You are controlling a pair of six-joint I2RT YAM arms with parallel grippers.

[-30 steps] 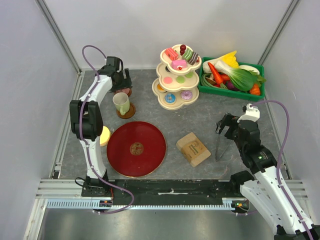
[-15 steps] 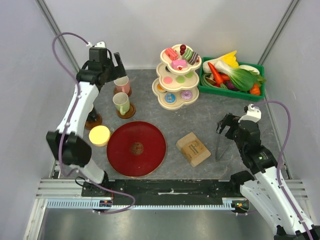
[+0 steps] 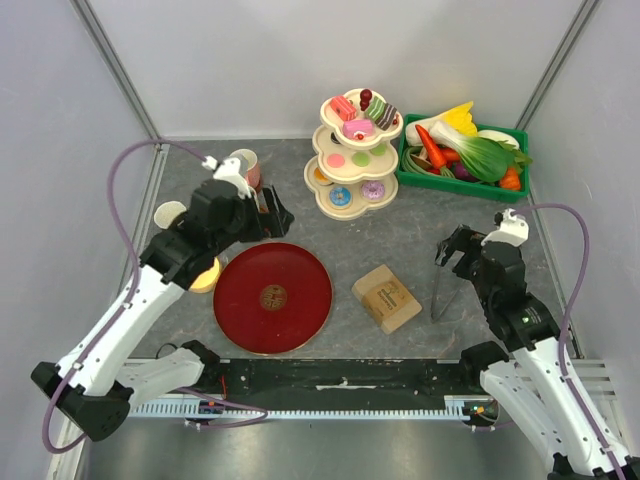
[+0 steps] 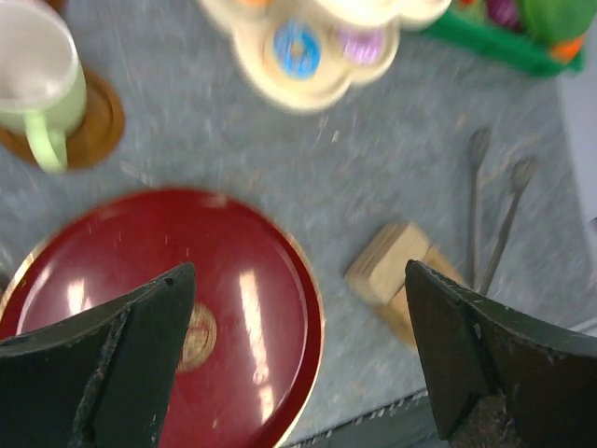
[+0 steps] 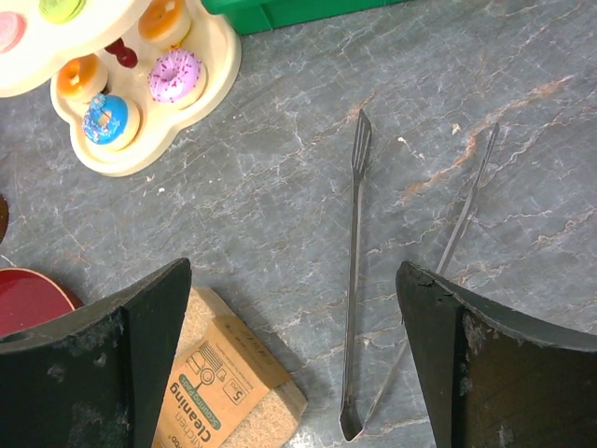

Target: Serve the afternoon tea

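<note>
Toy pastries [image 3: 358, 112] fill a cream three-tier stand [image 3: 322, 180] at the back; its bottom tier holds a blue donut [image 5: 108, 118] and a purple donut [image 5: 174, 75]. A pink mug [image 3: 246, 166] stands at the back left. In the left wrist view a pale-green mug [image 4: 39, 86] sits on a brown coaster [image 4: 101, 123]. My left gripper [image 3: 274, 214] hangs open and empty over the far rim of the red round plate [image 3: 272, 297]; seen from its own wrist, the left gripper [image 4: 298, 271] frames the plate [image 4: 140, 308]. My right gripper [image 3: 450, 246] is open and empty above metal tongs [image 5: 354, 280].
A tan scouring-pad block [image 3: 386, 298] lies right of the plate. A green crate [image 3: 405, 178] of toy vegetables is at the back right. A yellow disc [image 3: 207, 280] shows beside the plate, partly under my left arm. White walls close in the table.
My left arm has swung from the mugs at the back left toward the centre, over the plate's far rim, with its jaws open. The right arm has barely moved.
</note>
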